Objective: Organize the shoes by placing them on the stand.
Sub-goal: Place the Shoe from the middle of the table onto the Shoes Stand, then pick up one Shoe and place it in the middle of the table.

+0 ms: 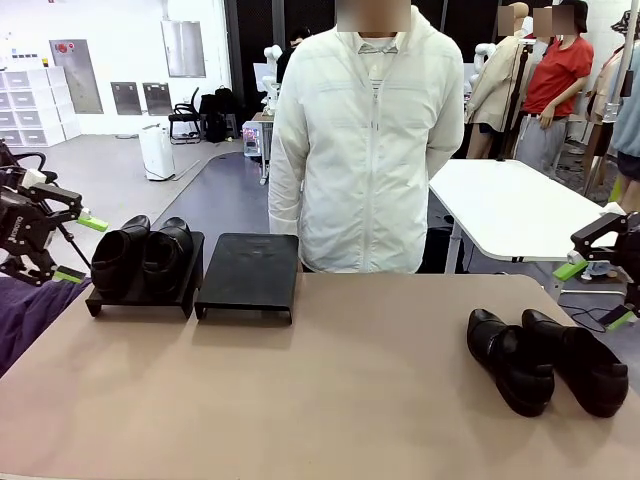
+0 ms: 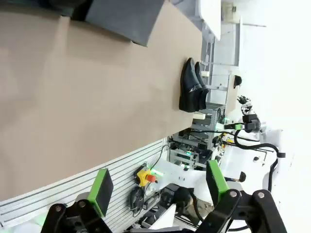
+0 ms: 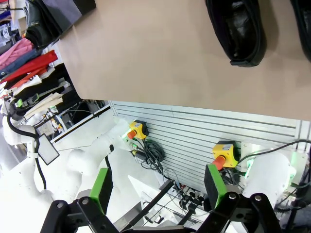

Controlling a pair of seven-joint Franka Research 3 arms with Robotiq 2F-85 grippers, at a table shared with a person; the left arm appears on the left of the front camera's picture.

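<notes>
Front view has the stand point(image 1: 250, 285) in the upper left of the frame, at the far side of the table point(image 1: 320, 410), just in front of a person point(image 1: 365, 140) in a white jacket. Its left platform point(image 1: 135, 298) carries two shoes point(image 1: 118, 258) side by side and touching. Its right platform point(image 1: 245, 260) shows its whole black top. The other two shoes point(image 1: 510, 362) lie on the table at the lower right, close together, with their toes toward the upper left.

The left gripper point(image 1: 80, 248) hangs at the left edge of the frame, near the left platform, with its green pads spread apart and nothing between them. The right gripper point(image 1: 595, 295) sits at the right edge, above and to the right of the table pair, with its jaws also wide apart and holding nothing.

In the left wrist view, the left gripper point(image 2: 159, 187) is spread wide at the bottom, with the stand point(image 2: 126, 17) at the top and the table pair point(image 2: 192, 90) at centre right. In the right wrist view, the right gripper point(image 3: 158, 187) is likewise parted, with one of the table shoes point(image 3: 238, 29) at the upper right.
</notes>
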